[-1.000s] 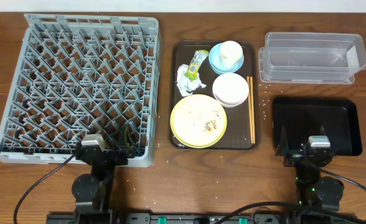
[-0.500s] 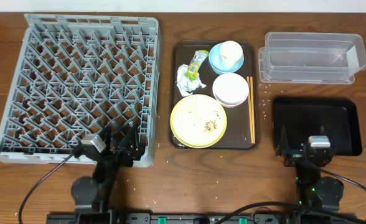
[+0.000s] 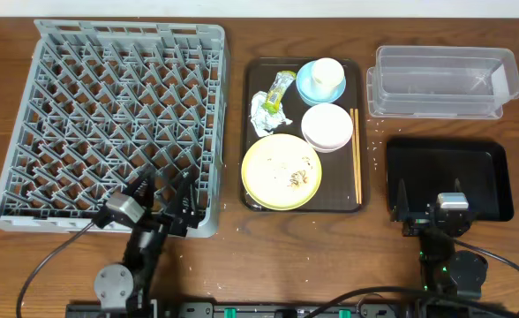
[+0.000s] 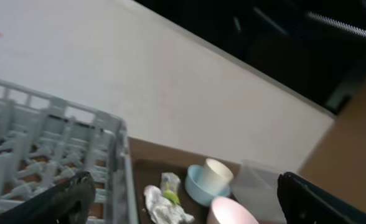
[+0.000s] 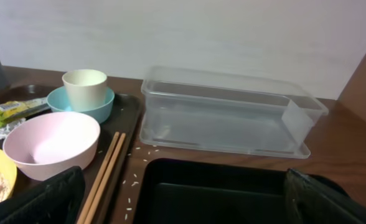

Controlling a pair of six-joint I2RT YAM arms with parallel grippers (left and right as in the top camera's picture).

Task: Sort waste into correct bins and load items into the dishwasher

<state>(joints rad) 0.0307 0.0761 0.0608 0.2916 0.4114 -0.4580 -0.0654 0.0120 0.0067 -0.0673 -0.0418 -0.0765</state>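
Observation:
The grey dish rack (image 3: 109, 124) fills the left of the table. On the brown serving tray (image 3: 255, 75) lie the yellow-green wrapper (image 3: 282, 87), the white paper wad (image 3: 266, 115), a white cup (image 3: 328, 74) inside the light blue bowl (image 3: 305, 86), a pale pink bowl (image 3: 327, 126) and the pale yellow plate (image 3: 275, 168) with crumbs (image 3: 297, 177). At the right stand the clear tub (image 3: 440, 81) and black tray (image 3: 447, 172). My left gripper (image 3: 165, 190) hangs open over the rack's near right corner. My right gripper (image 3: 425, 200) is open over the black tray's near edge.
Wooden chopsticks (image 3: 357, 155) lie along the serving tray's right side. Loose rice grains (image 5: 132, 180) dot the table between the serving tray and the black tray (image 5: 220, 193). The left wrist view shows the wad (image 4: 164, 206), the cup (image 4: 218, 174) and a white wall behind.
My left arm has risen and tilted forward, its open fingers now pointing over the rack's near right corner. The right arm has not moved.

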